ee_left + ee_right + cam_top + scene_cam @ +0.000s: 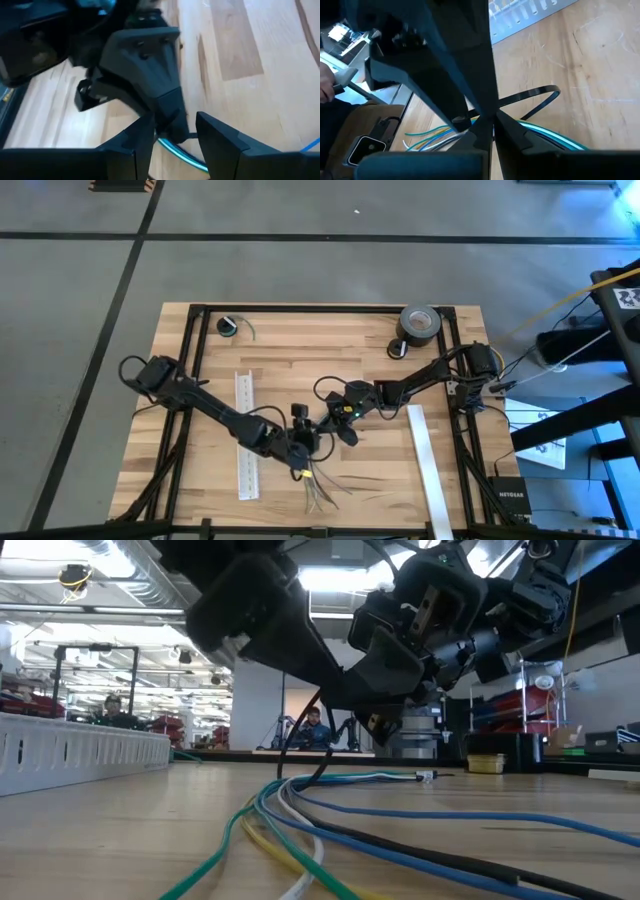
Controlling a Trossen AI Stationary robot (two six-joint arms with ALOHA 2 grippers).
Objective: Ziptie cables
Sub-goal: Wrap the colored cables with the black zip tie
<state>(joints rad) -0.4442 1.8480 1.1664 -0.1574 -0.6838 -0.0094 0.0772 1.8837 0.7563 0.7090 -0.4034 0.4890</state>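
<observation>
While cables (300,815) lie on the table (320,365), nothing contains them.

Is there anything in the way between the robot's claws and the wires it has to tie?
Nothing visible. Both grippers already meet over the cables near the table's middle. The right gripper is shut on the ziptie, which loops around the wires, and the left gripper sits right at the bundle with its fingers apart.

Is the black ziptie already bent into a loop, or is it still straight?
Looped: the ziptie curves in a loop above the cables, near the shut right gripper.
</observation>
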